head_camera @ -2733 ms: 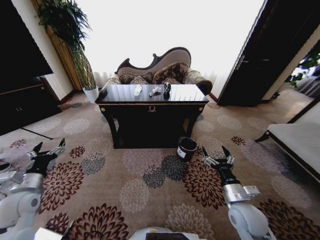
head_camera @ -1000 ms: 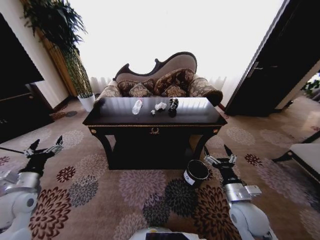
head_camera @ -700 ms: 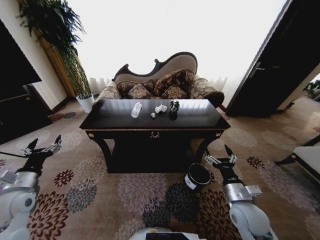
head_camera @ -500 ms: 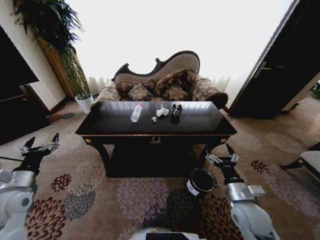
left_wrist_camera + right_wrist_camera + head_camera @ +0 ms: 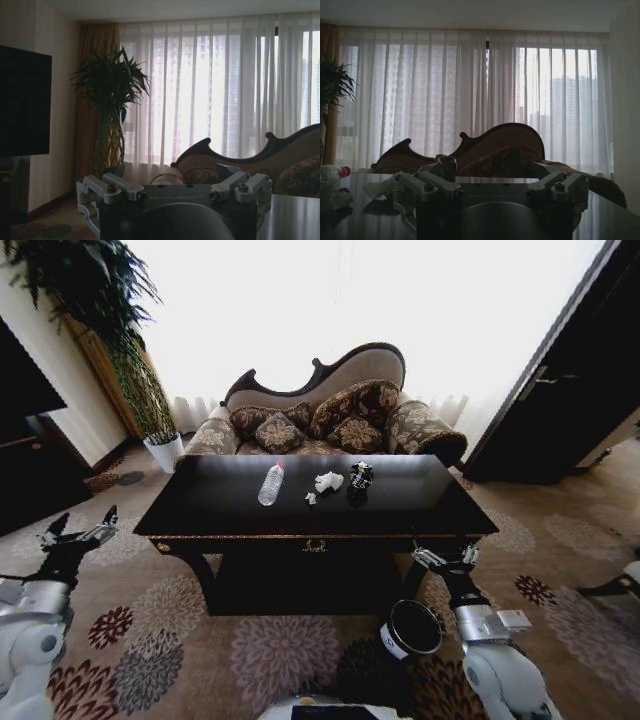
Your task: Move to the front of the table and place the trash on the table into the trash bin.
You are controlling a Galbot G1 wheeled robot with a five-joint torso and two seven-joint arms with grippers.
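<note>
Robot sits square in front of the table (image 5: 200, 525), glossy black top with gold trim and a gold ornament at front centre.

Trash on the tabletop, all grouped near the middle, toward the far edge:
- clear plastic bottle (image 5: 271, 483), lying down, leftmost of the group
- crumpled white paper wad (image 5: 328, 481) just right of the bottle
- tiny white bit (image 5: 311, 498) just in front of the wad
- dark shiny crumpled wrapper (image 5: 361, 475), rightmost

Trash bin (image 5: 411, 627): black round pail, pale rim, white label on its side, on the carpet by the table's front right leg.

Right gripper (image 5: 446, 559): fingers spread wide, holding nothing, at the table's front right corner, high above the bin. Trash lies well ahead of it and to its left, on the tabletop. In the right wrist view the right gripper (image 5: 493, 187) is open, with the wad (image 5: 377, 189) and the bottle's red cap (image 5: 343, 171) off to one side on the tabletop.

Left gripper (image 5: 75, 536): fingers spread wide, empty, raised and off the table's left end, well apart from the trash. Left wrist view shows it (image 5: 175, 186) open, facing the curtains and a potted plant (image 5: 111, 95).

Sofa (image 5: 330, 410) stands behind the table.
</note>
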